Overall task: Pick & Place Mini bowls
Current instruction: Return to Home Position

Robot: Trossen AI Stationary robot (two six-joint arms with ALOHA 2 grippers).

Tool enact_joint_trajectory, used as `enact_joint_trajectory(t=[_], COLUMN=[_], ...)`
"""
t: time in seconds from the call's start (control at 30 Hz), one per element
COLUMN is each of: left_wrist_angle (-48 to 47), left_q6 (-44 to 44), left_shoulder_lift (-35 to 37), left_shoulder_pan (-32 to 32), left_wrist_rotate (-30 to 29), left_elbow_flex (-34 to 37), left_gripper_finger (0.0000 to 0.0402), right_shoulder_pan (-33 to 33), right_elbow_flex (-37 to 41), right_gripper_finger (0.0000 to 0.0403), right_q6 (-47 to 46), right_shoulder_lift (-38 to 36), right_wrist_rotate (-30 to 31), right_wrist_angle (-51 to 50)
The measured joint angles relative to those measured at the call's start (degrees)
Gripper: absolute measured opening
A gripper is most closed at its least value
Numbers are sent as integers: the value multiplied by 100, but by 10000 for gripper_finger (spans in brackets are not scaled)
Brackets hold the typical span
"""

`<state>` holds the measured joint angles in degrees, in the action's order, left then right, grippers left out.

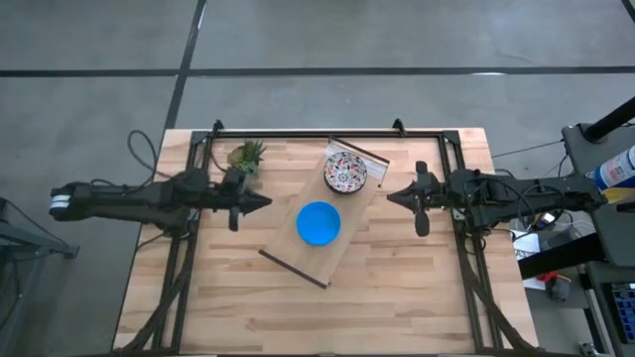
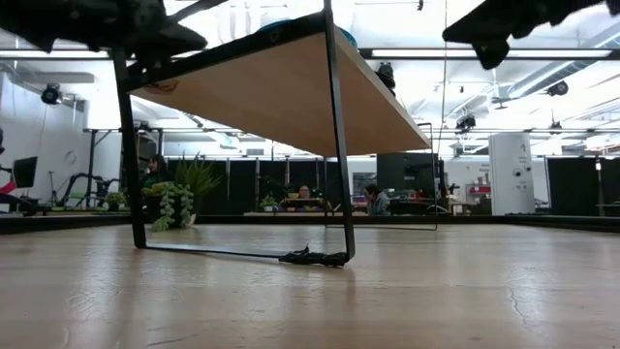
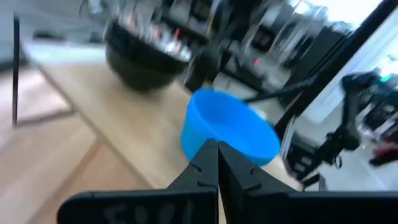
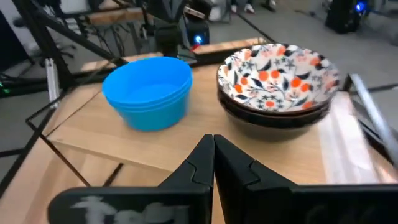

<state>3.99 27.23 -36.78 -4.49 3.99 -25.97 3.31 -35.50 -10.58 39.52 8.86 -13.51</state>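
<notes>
Where the wooden board (image 1: pixel 303 260) lies slantwise across the middle of the table (image 1: pixel 417 288), it is shown from table height to be raised on a dark metal frame (image 2: pixel 334 145). Two stacks of mini bowls are carried on the board. The blue stack (image 1: pixel 318 223) is set near the board's middle. The white patterned stack (image 1: pixel 345 172), dark on its outer walls, is set toward the board's far end, near the blue stack but apart from it. The left gripper (image 1: pixel 266 202) is held just off the board's left long edge, beside the blue stack and pointed toward it; its fingers (image 3: pixel 208 163) are pressed together with nothing between them. The right gripper (image 1: pixel 390 197) is held just off the board's right long edge, nearer the patterned stack and pointed toward the board; its fingers (image 4: pixel 202 158) are likewise closed on nothing. A small green plant (image 1: pixel 246 156) stands on the table beyond the board's left edge, close to the left gripper. Seated people (image 2: pixel 305 197) are visible in the room beyond, framed beneath the board.
</notes>
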Motion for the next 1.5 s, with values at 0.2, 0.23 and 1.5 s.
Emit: enact_joint_trajectory(t=[0.2,0.23,1.5], left_wrist_angle=[650,664,-577], left_q6=[-292,-209,-720], left_shoulder_lift=[808,912,3665], left_shoulder_pan=[0,0,-4], left_wrist_rotate=[58,92,-201], left_elbow_flex=[957,1041,2260], left_gripper_finger=[0,0,0], right_shoulder_pan=[6,4,1], right_elbow_flex=[990,1143,3499], right_gripper_finger=[8,8,8], right_q6=[-188,-244,343], right_shoulder_lift=[-290,-349,-3402], right_wrist_rotate=[-586,-591,-588], right_wrist_angle=[1402,1562,2233])
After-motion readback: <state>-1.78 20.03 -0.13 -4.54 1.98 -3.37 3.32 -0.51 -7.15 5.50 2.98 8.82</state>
